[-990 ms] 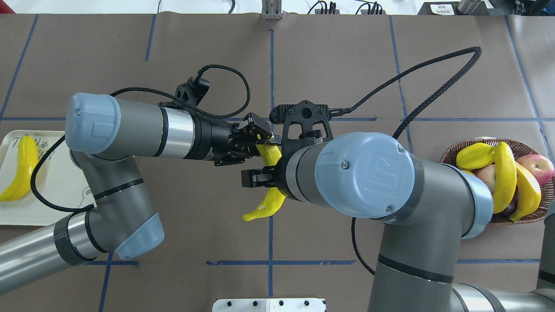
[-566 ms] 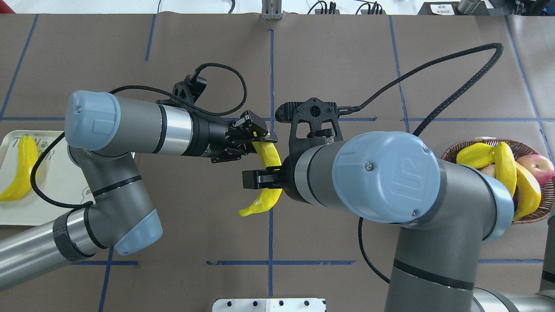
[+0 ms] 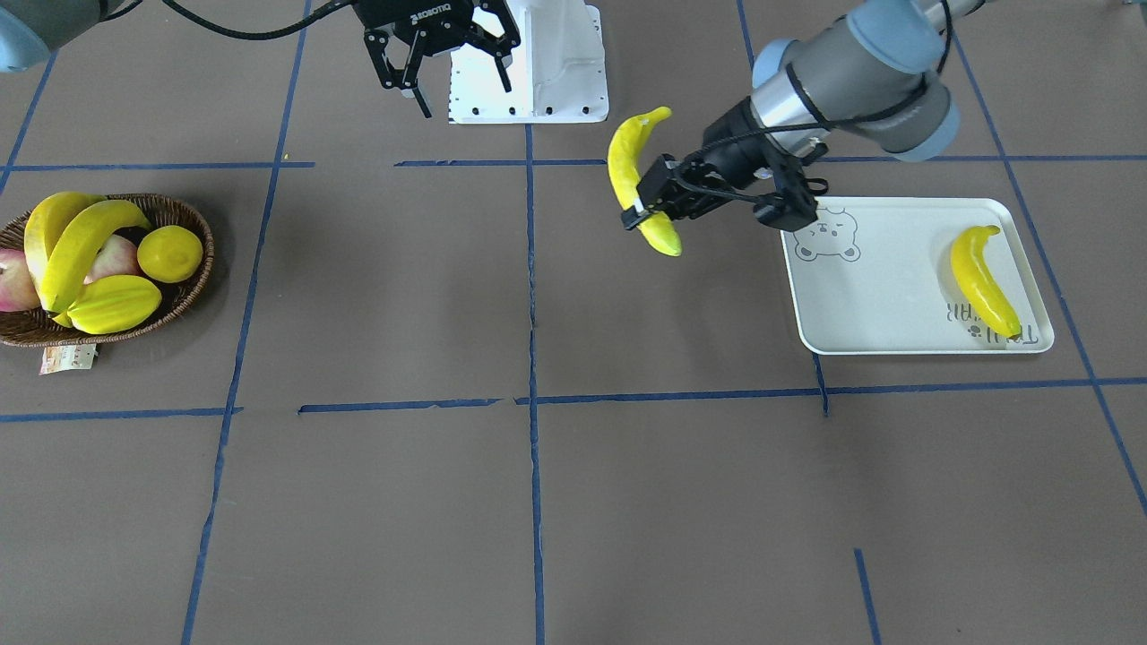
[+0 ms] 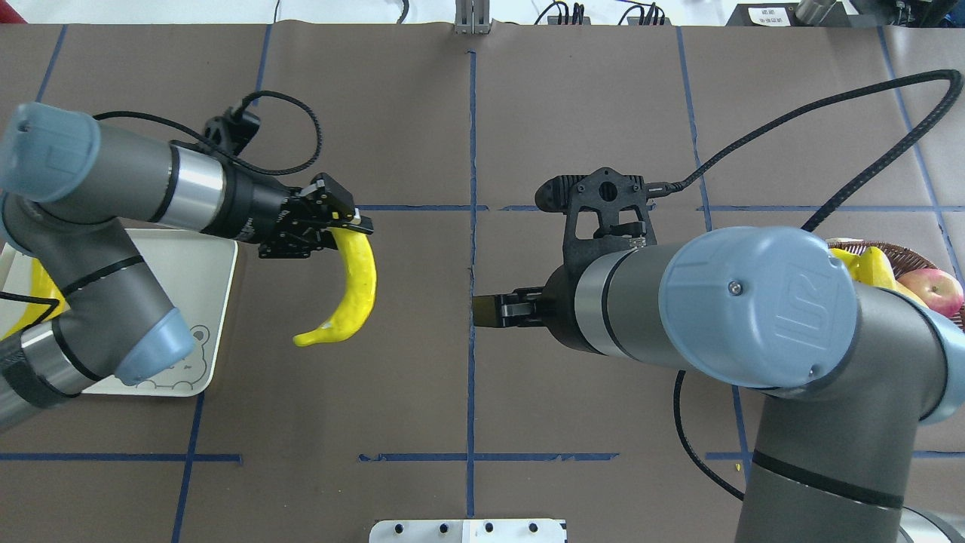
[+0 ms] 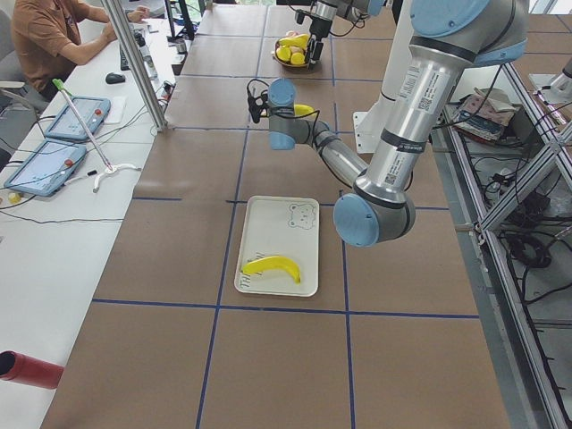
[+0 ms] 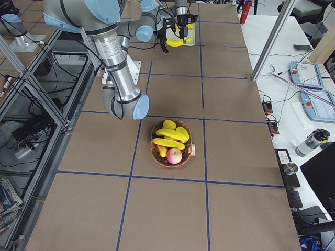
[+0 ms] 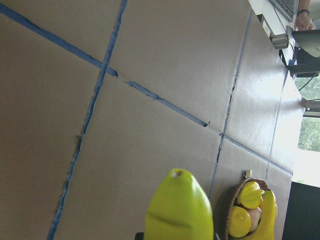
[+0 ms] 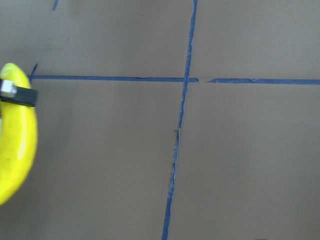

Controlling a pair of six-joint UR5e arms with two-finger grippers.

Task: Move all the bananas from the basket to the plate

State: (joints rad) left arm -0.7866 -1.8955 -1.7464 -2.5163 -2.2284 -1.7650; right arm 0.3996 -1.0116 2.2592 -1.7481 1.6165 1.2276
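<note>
My left gripper (image 4: pixel 353 228) is shut on one end of a yellow banana (image 4: pixel 354 290) and holds it above the table, just right of the plate (image 4: pixel 207 286). The same banana shows in the front view (image 3: pixel 627 166), the left wrist view (image 7: pixel 180 210) and the right wrist view (image 8: pixel 15 145). A second banana (image 3: pixel 981 279) lies on the plate (image 3: pixel 896 313). My right gripper (image 3: pixel 461 94) is open and empty near the table's middle. Two more bananas (image 3: pixel 85 240) lie in the wicker basket (image 3: pixel 199 224) at the far right, mostly hidden by my right arm in the overhead view.
The basket also holds a lemon (image 3: pixel 170 253), a starfruit (image 3: pixel 115 303) and apples (image 3: pixel 11 282); a paper tag (image 3: pixel 67 358) lies at its rim. A white base block (image 3: pixel 538 63) stands at my edge of the table. Blue tape lines mark the brown table.
The right gripper has let go of the banana and drawn back to the right. The left gripper has carried the banana left, toward the plate.
</note>
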